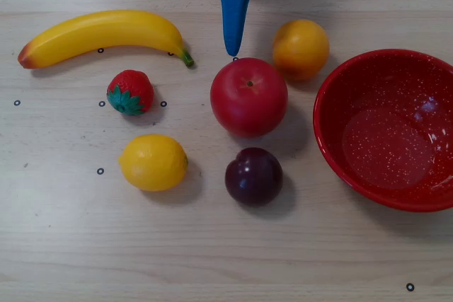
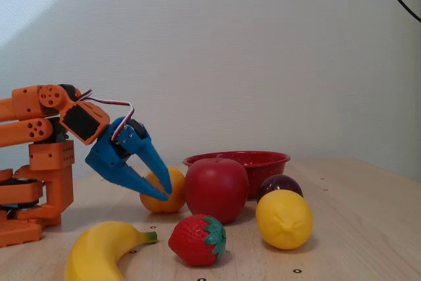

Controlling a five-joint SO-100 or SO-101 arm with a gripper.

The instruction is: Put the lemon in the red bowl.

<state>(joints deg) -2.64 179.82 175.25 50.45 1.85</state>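
Note:
The yellow lemon (image 1: 153,163) lies on the wooden table left of centre in the overhead view, below the strawberry; in the fixed view (image 2: 283,219) it is front right. The red speckled bowl (image 1: 386,146) stands empty at the right edge and shows behind the apple in the fixed view (image 2: 263,159). My blue gripper (image 1: 233,51) enters from the top edge, its tip just behind the apple. In the fixed view (image 2: 166,193) its fingertips meet, it holds nothing, and it hangs low in front of the orange fruit. It is far from the lemon.
A red apple (image 1: 249,97) sits centre, an orange fruit (image 1: 301,49) behind it, a dark plum (image 1: 253,176) in front. A banana (image 1: 106,33) and a strawberry (image 1: 130,92) lie at the left. The orange arm base (image 2: 39,162) stands at the fixed view's left.

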